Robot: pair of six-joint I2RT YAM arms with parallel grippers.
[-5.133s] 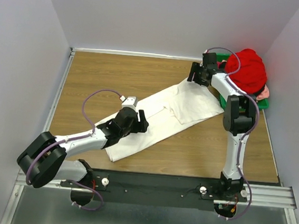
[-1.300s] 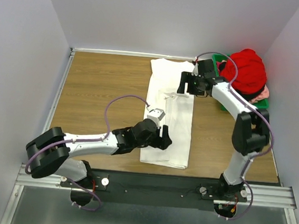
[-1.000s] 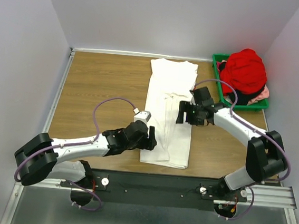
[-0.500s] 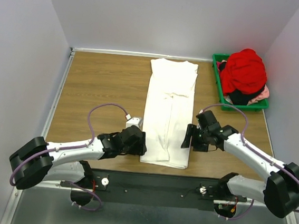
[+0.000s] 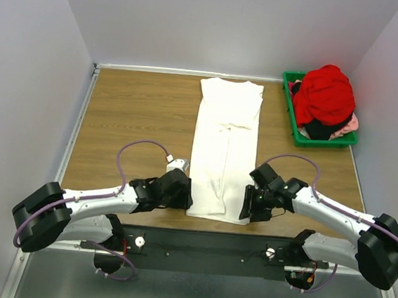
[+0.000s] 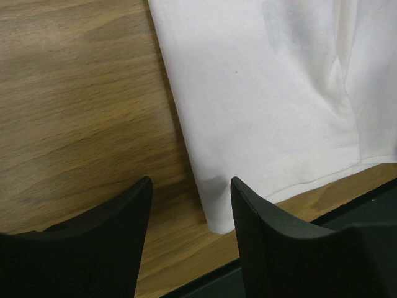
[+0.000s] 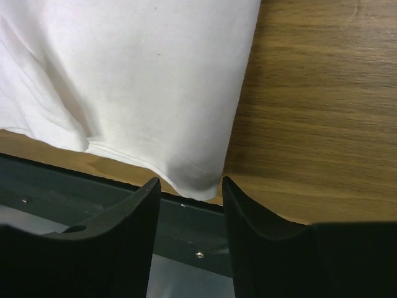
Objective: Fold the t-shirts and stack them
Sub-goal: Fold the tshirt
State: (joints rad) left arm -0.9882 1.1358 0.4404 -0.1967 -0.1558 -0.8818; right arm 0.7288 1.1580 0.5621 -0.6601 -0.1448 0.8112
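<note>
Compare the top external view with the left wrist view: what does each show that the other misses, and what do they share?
Only the top view shows the whole white t-shirt, the right hand at its other near corner, and the green bin holding a red t-shirt. Only the wrist view shows the hem close up, its corner lying between the open fingers of the left hand. Both show the white shirt, the wooden table and that hand.
</note>
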